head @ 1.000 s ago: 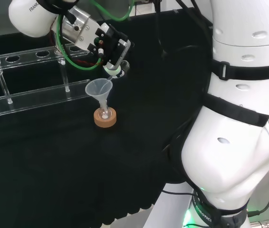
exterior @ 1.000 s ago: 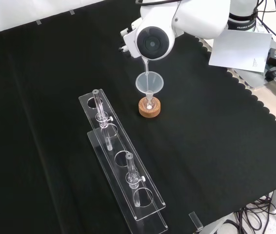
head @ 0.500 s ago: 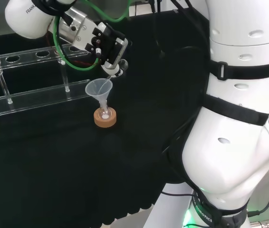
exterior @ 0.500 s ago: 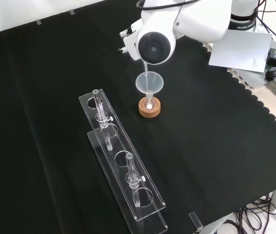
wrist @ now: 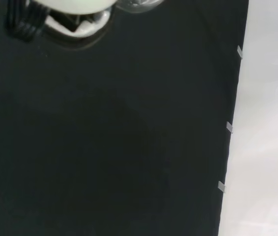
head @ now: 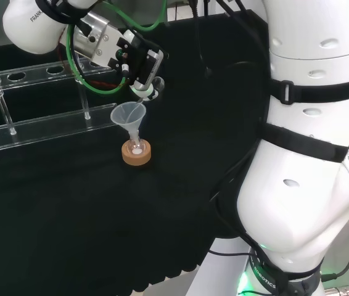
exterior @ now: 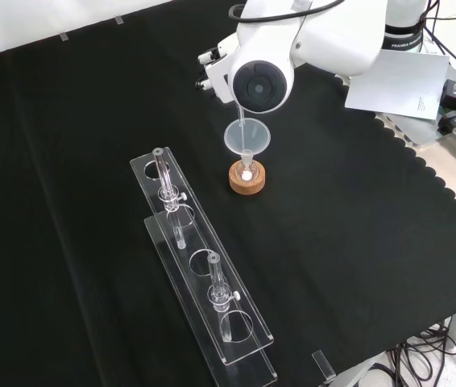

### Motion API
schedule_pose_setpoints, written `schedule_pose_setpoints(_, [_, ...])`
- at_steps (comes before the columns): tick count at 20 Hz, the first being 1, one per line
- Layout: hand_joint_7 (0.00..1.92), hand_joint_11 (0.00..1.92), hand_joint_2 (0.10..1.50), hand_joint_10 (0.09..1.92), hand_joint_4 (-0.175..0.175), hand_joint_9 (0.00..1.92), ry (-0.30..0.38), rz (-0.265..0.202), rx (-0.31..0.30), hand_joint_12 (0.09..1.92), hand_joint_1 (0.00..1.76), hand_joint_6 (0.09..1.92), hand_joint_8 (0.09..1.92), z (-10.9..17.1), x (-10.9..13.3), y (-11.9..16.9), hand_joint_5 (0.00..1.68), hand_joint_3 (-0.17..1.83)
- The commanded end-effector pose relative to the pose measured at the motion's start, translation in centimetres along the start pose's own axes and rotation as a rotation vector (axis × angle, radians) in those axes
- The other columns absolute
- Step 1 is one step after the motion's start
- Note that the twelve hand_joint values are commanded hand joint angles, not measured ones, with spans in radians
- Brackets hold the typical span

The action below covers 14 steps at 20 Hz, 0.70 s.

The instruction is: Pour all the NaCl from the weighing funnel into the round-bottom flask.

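Observation:
In the head view the black and white hand (head: 139,57) hangs above a clear plastic funnel (head: 128,113), its fingers curled on a clear weighing funnel (head: 145,94). The weighing funnel is tilted with its spout down into the plastic funnel's mouth. That funnel stands in the neck of a small round-bottom flask (head: 136,148) on a cork ring (head: 136,155); white powder lies in the flask. In the front view the weighing funnel's thin spout (exterior: 242,121) dips into the funnel (exterior: 247,139) over the cork ring (exterior: 247,179). The arm's white link with its grey cap (exterior: 260,82) hides the hand there.
One long clear two-tier rack lies left of the flask in the front view, and far left in the head view (head: 32,98). A white sheet (exterior: 395,81) lies past the cloth's scalloped edge. The wrist view looks at bare cloth (wrist: 104,147).
In the head view the hand has shifted slightly left, still holding the weighing funnel over the plastic funnel. The flask and cork ring have not moved.

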<state>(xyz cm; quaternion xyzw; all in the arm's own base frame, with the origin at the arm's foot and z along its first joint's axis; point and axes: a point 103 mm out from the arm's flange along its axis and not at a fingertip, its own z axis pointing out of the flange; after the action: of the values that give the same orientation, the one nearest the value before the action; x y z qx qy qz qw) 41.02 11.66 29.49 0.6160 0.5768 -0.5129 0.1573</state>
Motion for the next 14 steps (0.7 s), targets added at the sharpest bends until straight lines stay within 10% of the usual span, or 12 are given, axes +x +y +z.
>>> schedule_pose_setpoints(1, [0.5,0.85,0.69,0.31,0.175,0.95,-0.034,0.011,0.004,1.01,1.11,0.79,0.65,-0.85,0.47,-0.29,1.2,0.64])
schedule_pose_setpoints(14, [0.49,0.85,0.69,0.3,0.175,0.95,-0.048,0.014,0.008,1.01,1.11,0.79,0.65,-0.6,0.33,-0.3,1.2,0.64])
